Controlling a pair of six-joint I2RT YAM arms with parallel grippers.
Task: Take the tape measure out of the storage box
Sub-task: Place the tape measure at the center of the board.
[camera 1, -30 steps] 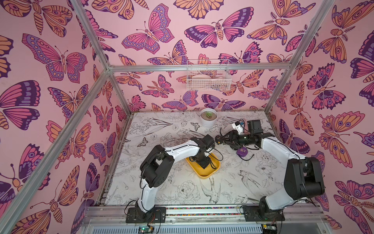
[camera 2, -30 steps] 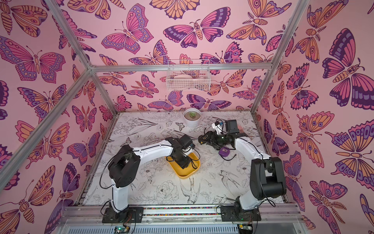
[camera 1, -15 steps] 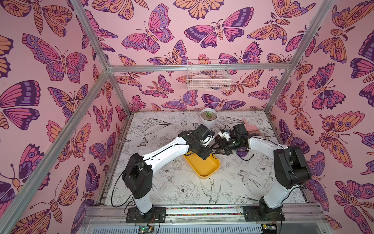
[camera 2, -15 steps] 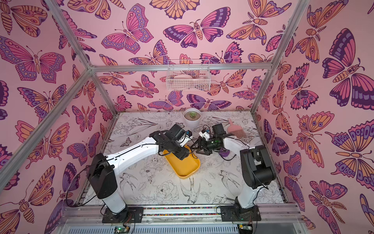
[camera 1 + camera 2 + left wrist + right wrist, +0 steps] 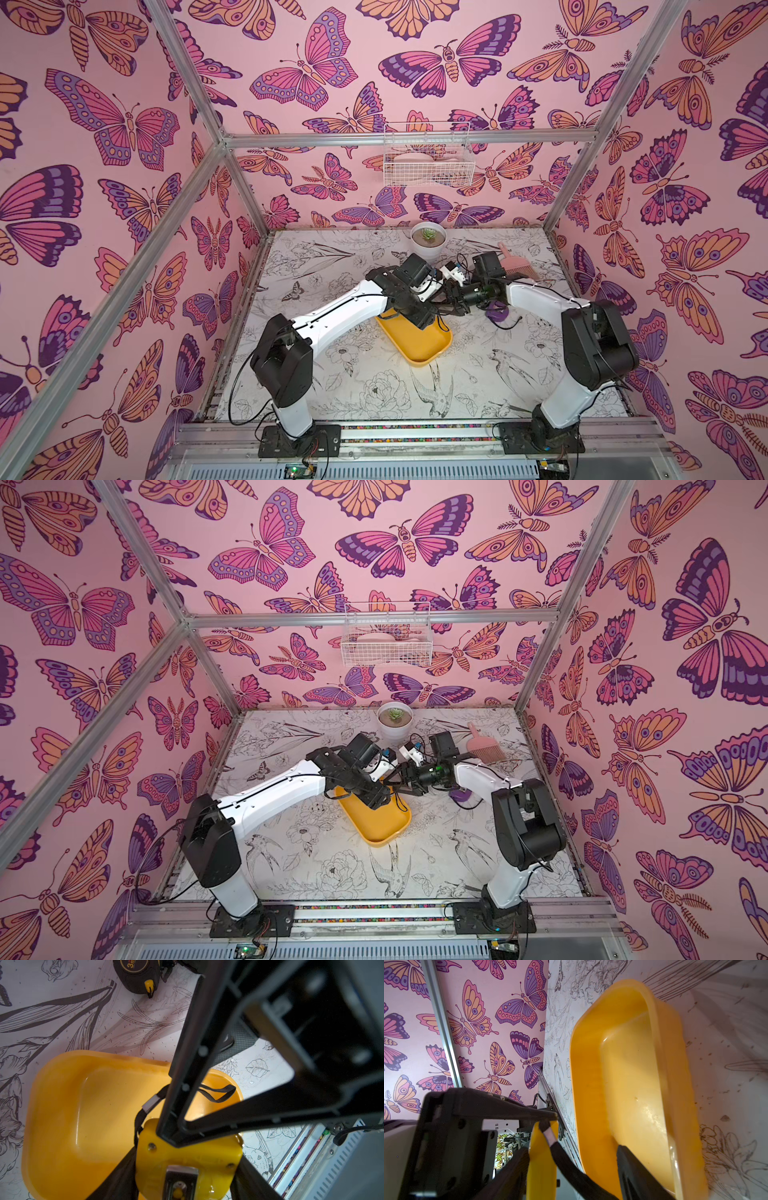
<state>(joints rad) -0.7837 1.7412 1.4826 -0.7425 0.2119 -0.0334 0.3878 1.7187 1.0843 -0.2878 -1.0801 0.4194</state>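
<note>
Fingers [image 5: 120, 1178] grip one tape measure [image 5: 207, 1157].

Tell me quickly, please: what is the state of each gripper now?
Left gripper: closed on the yellow tape measure.
Right gripper: open, jaws on either side of it, not closed.

Yellow tape measure [image 5: 207, 1157] hangs over the yellow storage box [image 5: 62, 1115].

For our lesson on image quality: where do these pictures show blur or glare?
Left wrist view: the dark housing nearest the lens is blurred; the yellow tape measure is sharper. Right wrist view: glare spots on the storage box floor. Both top views: sharp, evenly lit.
</note>
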